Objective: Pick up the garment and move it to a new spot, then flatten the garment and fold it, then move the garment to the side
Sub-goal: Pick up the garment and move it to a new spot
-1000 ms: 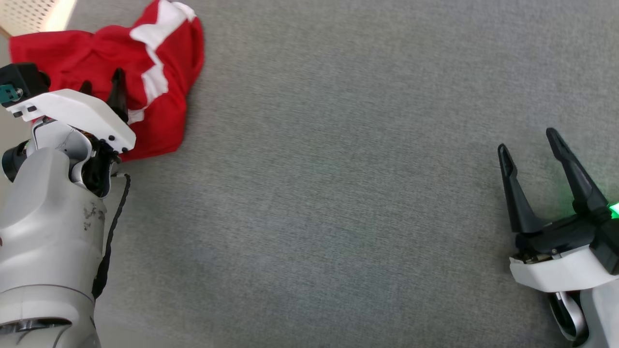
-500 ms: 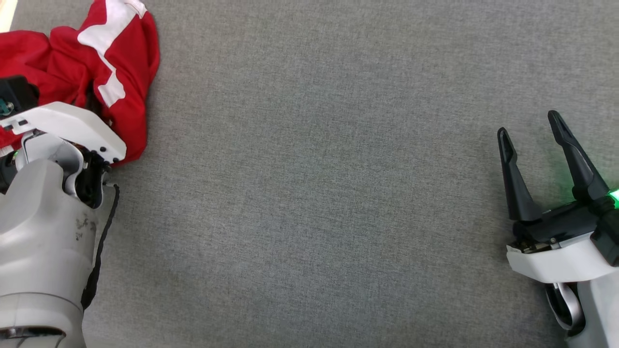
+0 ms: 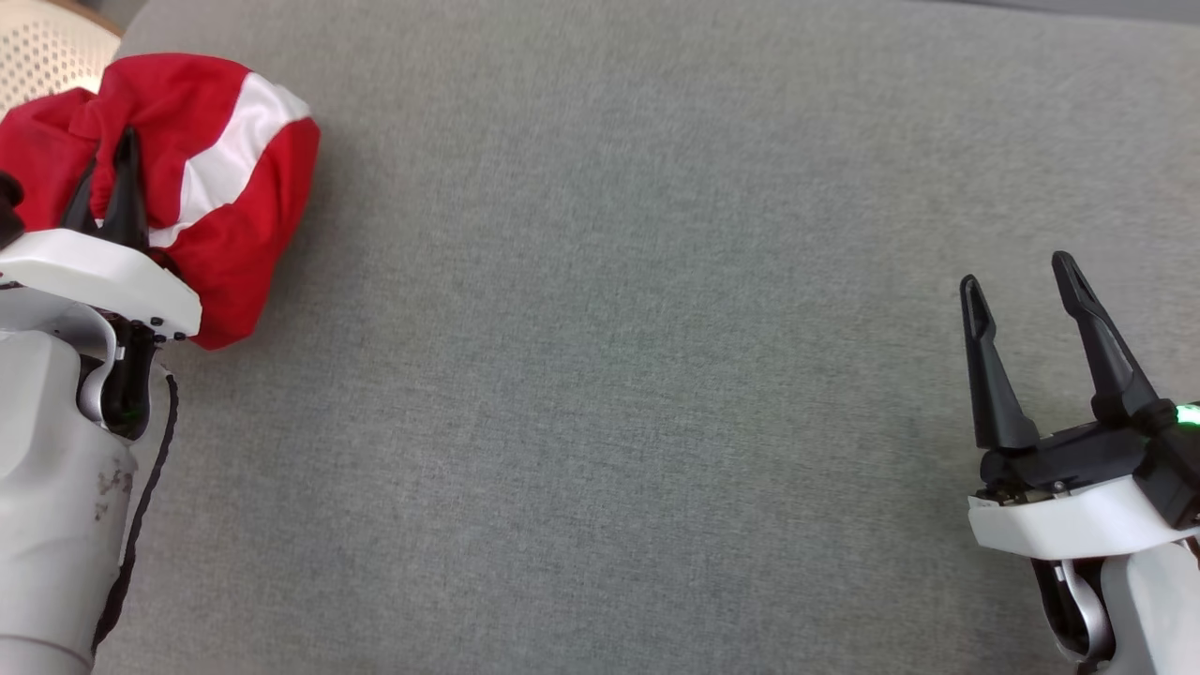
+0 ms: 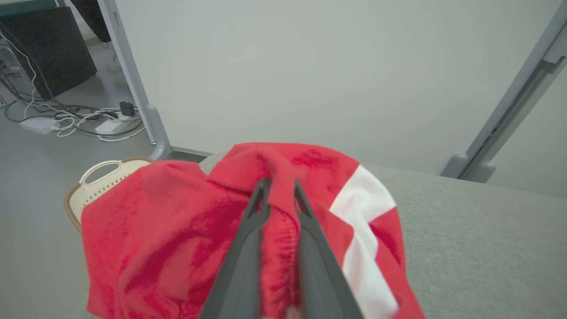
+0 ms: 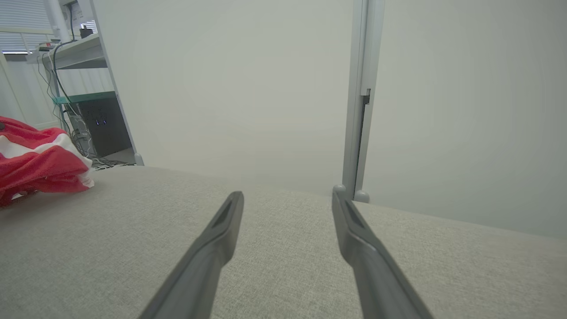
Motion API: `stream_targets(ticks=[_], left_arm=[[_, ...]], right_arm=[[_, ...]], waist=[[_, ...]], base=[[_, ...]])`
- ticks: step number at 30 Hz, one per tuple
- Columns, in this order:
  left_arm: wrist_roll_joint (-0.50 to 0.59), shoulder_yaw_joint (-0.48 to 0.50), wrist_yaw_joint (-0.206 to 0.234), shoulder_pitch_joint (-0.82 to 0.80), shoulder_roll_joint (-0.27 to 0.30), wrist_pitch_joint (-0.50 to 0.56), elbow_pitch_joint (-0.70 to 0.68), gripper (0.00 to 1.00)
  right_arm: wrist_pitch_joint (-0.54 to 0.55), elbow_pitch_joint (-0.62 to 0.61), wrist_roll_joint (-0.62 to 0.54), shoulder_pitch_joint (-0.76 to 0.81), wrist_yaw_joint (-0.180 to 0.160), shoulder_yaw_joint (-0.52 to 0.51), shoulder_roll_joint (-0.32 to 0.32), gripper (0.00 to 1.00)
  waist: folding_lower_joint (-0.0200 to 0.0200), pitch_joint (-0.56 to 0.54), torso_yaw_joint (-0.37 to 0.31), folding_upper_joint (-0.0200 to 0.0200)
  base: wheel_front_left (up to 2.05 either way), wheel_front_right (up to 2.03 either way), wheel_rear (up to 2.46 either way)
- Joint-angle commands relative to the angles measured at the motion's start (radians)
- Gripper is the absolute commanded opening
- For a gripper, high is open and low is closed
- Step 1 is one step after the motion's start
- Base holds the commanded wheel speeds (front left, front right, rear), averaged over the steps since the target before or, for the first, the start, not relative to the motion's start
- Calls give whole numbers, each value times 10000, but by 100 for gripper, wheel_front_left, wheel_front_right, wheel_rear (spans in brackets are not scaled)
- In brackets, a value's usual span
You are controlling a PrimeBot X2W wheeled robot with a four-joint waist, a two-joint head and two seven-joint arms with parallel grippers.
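The left end effector (image 4: pixel 281 188) has its two dark fingers drawn almost together, pinching a narrow ridge of the soft red fabric garment with a broad white band (image 4: pixel 155 230). The cloth bunches over and around the fingers and drapes down on both sides of them, the white band falling just to the right of the fingertips. The grip sits on a gathered fold near the top of the heap, not on a hem or corner, so I judge that the garment will hang as a loose bundle when carried. It looks light and fully limp, with no stiffness to hold a shape. It should drag and stretch rather than slide cleanly, and a thin pinch of cloth could slip free if tugged fast. For flattening, better holds would be two separated points along an edge, such as shoulders or hem corners, though the bunching hides where these are. Below and to the right of this end effector spreads the grey cloth-covered tabletop (image 3: pixel 609 375), and whether the garment's lowest folds touch it I cannot tell. Beyond the bundle to the left stands a cream perforated plastic basket with a handle (image 4: pixel 99 177). Well apart across the tabletop, the right end effector (image 3: pixel 1017 272) hovers with fingers spread wide, holding nothing.
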Motion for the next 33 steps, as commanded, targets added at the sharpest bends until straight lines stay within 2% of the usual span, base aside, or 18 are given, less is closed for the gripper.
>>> stream_targets(ticks=[1, 8, 15, 25, 29, 33], left_arm=[[-148, -187, -4, 191, 224, -74, -376, 0], [-346, -951, -3, 942, 927, -55, -2261, 0], [-405, -1215, 202, 1785, 1184, 559, -4870, 0], [-294, -2228, 745, 2709, 800, 2023, -7948, 0], [-22, -2893, 778, 3014, 509, 2272, -8055, 0], [325, -3646, 650, 3267, 64, 2092, -7185, 0]], right_arm=[[-2, -6, 50, 146, -23, -117, 79, 100], [-2, -38, 102, 493, -21, -457, 466, 100], [-2, -209, 43, 528, -21, -756, 578, 100], [-2, -341, 11, 561, -20, -976, 691, 100], [-2, -406, 51, 503, -20, -1032, 844, 100], [-2, -492, 63, 364, -20, -1054, 995, 100]], waist=[[0, -649, -386, 0], [0, -1847, -1325, 0], [0, -2430, -2469, 0], [0, -2368, -3779, 0], [0, -2118, -4273, 0], [0, -1650, -4609, 0]], base=[[0, 0, 0], [0, 0, 0], [0, 0, 0], [0, 0, 0], [0, 0, 0], [0, 0, 0]])
